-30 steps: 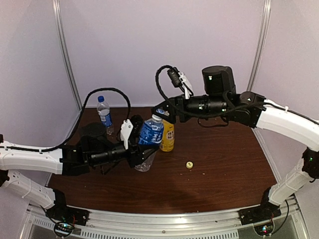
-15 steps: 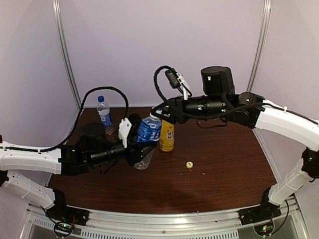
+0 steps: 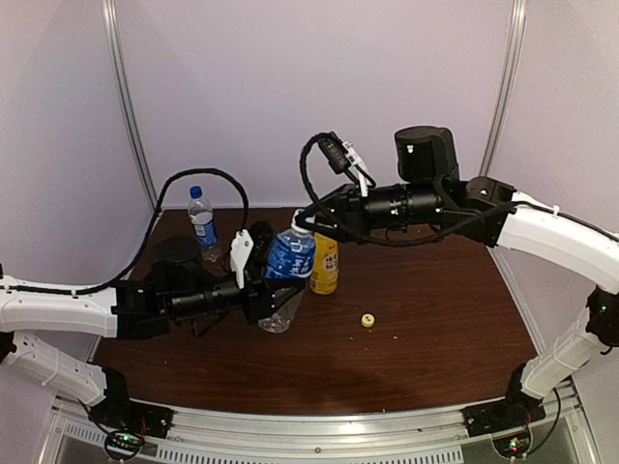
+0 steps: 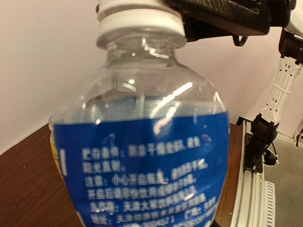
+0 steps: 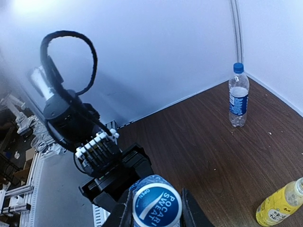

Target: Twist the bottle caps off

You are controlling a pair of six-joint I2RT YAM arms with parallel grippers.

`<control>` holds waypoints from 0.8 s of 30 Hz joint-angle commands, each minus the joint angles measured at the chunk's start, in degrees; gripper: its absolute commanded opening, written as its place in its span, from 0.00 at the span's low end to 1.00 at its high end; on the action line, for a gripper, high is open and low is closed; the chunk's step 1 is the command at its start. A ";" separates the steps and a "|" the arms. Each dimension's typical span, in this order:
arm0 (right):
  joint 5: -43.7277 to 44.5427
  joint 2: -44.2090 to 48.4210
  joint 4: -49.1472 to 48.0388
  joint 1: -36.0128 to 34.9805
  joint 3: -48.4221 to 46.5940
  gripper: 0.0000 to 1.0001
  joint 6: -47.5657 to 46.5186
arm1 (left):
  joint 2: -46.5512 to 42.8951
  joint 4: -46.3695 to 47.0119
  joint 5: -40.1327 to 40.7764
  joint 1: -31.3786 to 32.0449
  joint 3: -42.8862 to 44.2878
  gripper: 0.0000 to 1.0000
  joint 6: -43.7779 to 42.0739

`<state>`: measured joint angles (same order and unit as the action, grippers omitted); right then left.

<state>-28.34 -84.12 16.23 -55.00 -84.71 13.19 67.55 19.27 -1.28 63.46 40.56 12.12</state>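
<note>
My left gripper (image 3: 278, 290) is shut on the short clear bottle (image 3: 292, 256) with the blue label and holds it tilted above the table. In the left wrist view this bottle (image 4: 142, 156) fills the frame and hides my own fingers. Its white cap (image 4: 139, 21) has a blue printed top (image 5: 156, 207). My right gripper (image 5: 156, 211) is shut on that cap, one finger on each side. The yellow-orange bottle (image 3: 325, 263) stands just behind with no cap on it. The yellow cap (image 3: 368, 319) lies on the table.
A taller clear bottle (image 3: 202, 220) with a blue cap (image 5: 238, 67) stands upright at the back left corner. The brown table (image 3: 435, 319) is bounded by pale walls at the back and sides. A black cable (image 3: 208, 179) loops over the left arm.
My right gripper has closed from open onto the white cap. The left gripper and the bottle have barely shifted.
</note>
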 commanded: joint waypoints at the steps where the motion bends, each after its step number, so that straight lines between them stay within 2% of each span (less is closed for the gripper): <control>1: -14.29 1.54 0.45 1.91 1.23 0.18 -13.88 | -1.09 5.61 -19.86 0.61 0.16 0.23 -2.99; 4: -24.29 1.19 2.49 3.75 0.64 0.24 -19.03 | -1.04 9.09 -29.95 0.55 -0.66 0.23 -1.64; 8: -34.37 -1.34 9.62 6.28 -2.78 0.26 -25.91 | -0.14 12.29 -36.62 0.60 -0.70 0.23 0.89; 11: -35.54 -2.27 10.95 6.90 -3.79 0.26 -26.59 | 0.36 12.98 -36.72 0.53 -0.65 0.24 1.43; 15: -33.13 -1.04 7.62 7.43 -2.04 0.29 -23.04 | 0.23 13.25 -34.22 0.46 -1.24 0.23 1.37; 20: -24.10 1.63 3.19 7.45 0.30 0.52 -15.85 | -0.28 11.61 -27.56 0.41 -1.47 0.24 0.70; 24: -19.38 3.24 0.36 7.48 1.49 0.76 -9.39 | -1.02 8.01 -19.22 0.20 -1.36 0.24 -0.14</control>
<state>-57.28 -83.40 21.45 -48.71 -84.75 -3.95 68.23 25.30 -25.80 62.67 39.00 15.03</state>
